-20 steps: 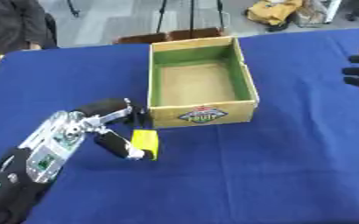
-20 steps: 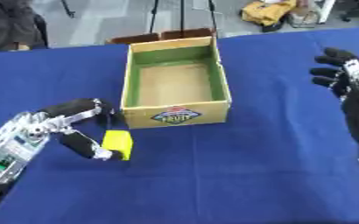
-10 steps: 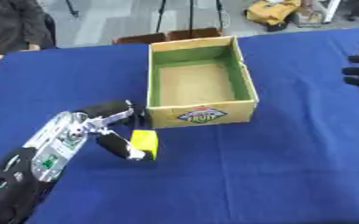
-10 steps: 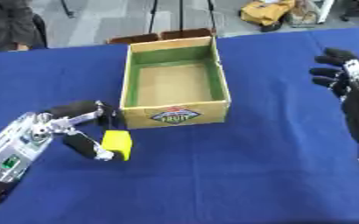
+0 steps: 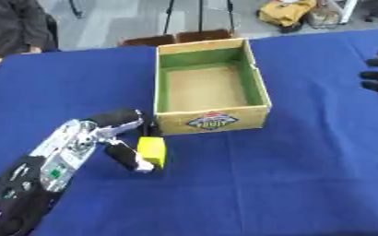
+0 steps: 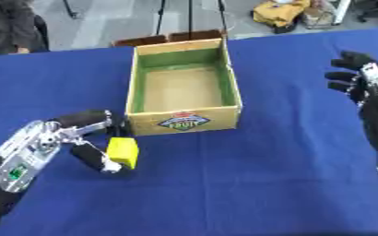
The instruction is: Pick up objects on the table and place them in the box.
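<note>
Reaching in from the lower left, our left hand (image 5: 115,138) sits low over the blue cloth-covered table (image 5: 289,175), its silver and black forearm running back toward the bottom left corner. Its thumb and fingers are curled around a small yellow block (image 5: 152,150): one black digit lies along the top, pointing toward the box, and another comes up against the block's left face from below. We cannot tell whether the block rests on the cloth or is lifted just off it.

That yellow block lies just in front of the open cardboard box with a green-lined inside and a fruit label on its near wall (image 6: 182,121), close to its front left corner and outside it. We see only the box's brown floor within; nothing lies in it. The box stands upright near the middle of the table.

Our right hand (image 6: 355,76) shows at the right edge, best in the right eye view, well apart from the box and the block. Its black fingers are spread and nearly straight, pointing toward the left, and it holds nothing. The right forearm runs down along the right edge of that view.

Beyond the table's far edge we see a grey floor, tripod legs and a yellow bag (image 5: 285,11) lying on the ground.
</note>
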Controlling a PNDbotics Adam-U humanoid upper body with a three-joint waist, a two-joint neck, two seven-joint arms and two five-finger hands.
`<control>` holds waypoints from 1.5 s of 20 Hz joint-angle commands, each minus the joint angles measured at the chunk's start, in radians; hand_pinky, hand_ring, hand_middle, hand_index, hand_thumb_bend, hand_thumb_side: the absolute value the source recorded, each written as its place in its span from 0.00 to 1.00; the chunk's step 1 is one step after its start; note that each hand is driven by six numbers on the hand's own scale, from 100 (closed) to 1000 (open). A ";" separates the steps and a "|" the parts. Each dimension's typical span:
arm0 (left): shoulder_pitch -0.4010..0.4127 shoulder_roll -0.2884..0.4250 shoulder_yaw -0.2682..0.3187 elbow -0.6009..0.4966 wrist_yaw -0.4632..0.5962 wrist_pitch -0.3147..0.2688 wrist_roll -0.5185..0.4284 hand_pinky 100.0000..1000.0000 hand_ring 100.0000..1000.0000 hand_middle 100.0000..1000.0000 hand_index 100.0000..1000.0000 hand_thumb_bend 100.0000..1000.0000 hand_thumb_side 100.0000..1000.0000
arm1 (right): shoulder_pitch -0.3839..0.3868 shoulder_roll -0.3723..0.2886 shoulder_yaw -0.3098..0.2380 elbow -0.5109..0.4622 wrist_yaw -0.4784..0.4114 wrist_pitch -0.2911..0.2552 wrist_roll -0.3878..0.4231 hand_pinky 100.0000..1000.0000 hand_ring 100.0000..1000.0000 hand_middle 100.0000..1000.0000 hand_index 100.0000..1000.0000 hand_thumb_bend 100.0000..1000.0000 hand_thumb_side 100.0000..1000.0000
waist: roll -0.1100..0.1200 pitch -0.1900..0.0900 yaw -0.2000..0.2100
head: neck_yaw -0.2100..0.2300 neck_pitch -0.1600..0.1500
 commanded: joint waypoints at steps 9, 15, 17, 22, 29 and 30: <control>-0.024 0.010 0.002 0.033 -0.042 -0.013 0.012 0.57 0.51 0.53 0.72 0.41 0.29 | -0.010 -0.014 -0.004 -0.011 -0.004 -0.001 0.003 0.78 0.75 0.76 0.86 0.00 0.84 | -0.002 -0.017 -0.001 | 0.002 -0.006; -0.030 0.009 0.002 0.054 -0.075 -0.009 0.041 0.41 0.40 0.42 0.61 0.21 0.21 | -0.011 -0.014 -0.003 -0.010 -0.004 0.000 0.004 0.78 0.75 0.76 0.87 0.00 0.84 | -0.002 -0.017 -0.001 | 0.002 -0.006; -0.033 0.006 0.002 0.061 -0.086 -0.007 0.052 0.32 0.34 0.36 0.53 0.16 0.18 | -0.011 -0.014 -0.003 -0.010 -0.004 0.000 0.004 0.78 0.75 0.76 0.87 0.00 0.84 | -0.002 -0.017 -0.001 | 0.002 -0.007; -0.036 0.000 0.000 0.082 -0.108 -0.005 0.096 0.13 0.17 0.17 0.33 0.05 0.15 | -0.011 -0.014 -0.004 -0.010 -0.003 0.000 0.004 0.79 0.75 0.76 0.87 0.00 0.84 | -0.001 -0.017 -0.003 | 0.002 -0.007; -0.034 0.008 0.010 0.057 -0.080 -0.004 0.134 0.03 0.06 0.05 0.20 0.01 0.15 | -0.010 -0.014 -0.005 -0.009 -0.002 0.000 0.003 0.79 0.75 0.76 0.87 0.00 0.84 | 0.000 -0.018 -0.004 | -0.001 -0.008; -0.035 0.017 0.009 0.044 -0.066 -0.005 0.127 0.02 0.05 0.04 0.19 0.02 0.14 | -0.010 -0.015 -0.005 -0.009 -0.002 0.000 0.003 0.79 0.75 0.76 0.87 0.00 0.84 | 0.001 -0.018 -0.004 | -0.001 -0.008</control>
